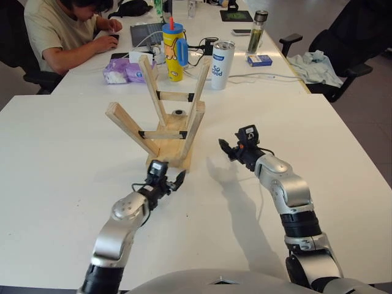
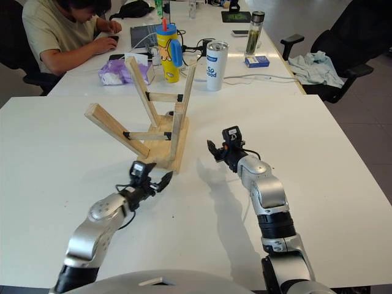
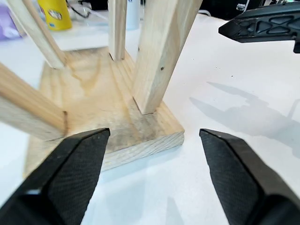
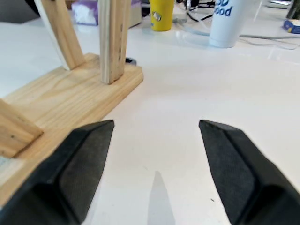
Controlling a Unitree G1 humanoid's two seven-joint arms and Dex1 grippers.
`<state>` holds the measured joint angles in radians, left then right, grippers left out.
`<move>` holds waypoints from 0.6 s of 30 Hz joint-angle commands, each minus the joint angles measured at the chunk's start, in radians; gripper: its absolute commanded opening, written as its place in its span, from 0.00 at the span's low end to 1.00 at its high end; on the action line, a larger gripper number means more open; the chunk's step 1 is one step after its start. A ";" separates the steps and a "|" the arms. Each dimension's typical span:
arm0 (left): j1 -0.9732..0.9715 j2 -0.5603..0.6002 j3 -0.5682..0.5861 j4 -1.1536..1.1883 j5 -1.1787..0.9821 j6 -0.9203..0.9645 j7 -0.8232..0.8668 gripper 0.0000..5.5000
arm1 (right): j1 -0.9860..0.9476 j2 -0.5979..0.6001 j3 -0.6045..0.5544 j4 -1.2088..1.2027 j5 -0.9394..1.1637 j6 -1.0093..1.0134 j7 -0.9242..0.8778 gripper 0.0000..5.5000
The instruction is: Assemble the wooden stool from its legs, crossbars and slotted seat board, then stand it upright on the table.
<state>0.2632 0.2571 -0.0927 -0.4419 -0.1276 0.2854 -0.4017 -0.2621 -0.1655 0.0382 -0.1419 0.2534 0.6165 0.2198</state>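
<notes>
Table (image 1: 73,177) | upturned stool (image 1: 162,134) just beyond left gripper (image 1: 171,182), beside right gripper (image 1: 233,149)

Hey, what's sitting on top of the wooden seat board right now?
Four legs stand up from the seat board, joined by two crossbars. The board lies flat on the table, so its underside is hidden.

stool (image 1: 173,149) pale grained wood | table (image 1: 61,184) plain white | cup (image 1: 174,61) yellow and blue | tumbler (image 1: 222,64) white
</notes>
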 commanded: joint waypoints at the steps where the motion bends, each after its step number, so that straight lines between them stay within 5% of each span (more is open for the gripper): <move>1: 0.103 0.001 0.254 0.033 -0.023 -0.242 0.087 0.65 | 0.081 0.084 -0.011 -0.129 0.024 0.017 -0.068 0.61; 5: -0.143 -0.007 0.392 0.123 -0.071 -0.155 0.250 0.65 | 0.101 0.098 -0.021 -0.142 0.007 0.032 -0.112 0.61; 10: -0.452 0.045 0.357 0.265 -0.079 -0.019 0.257 0.65 | 0.075 0.107 -0.011 -0.119 0.015 0.038 -0.107 0.61; 18: -0.428 -0.023 0.209 0.163 -0.046 0.170 0.285 0.65 | -0.021 0.121 0.008 -0.101 0.004 0.024 -0.098 0.61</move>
<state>-0.1929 0.2513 0.1364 -0.2451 -0.1909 0.4142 -0.1411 -0.2484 -0.0549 0.0412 -0.2446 0.2588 0.6395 0.1220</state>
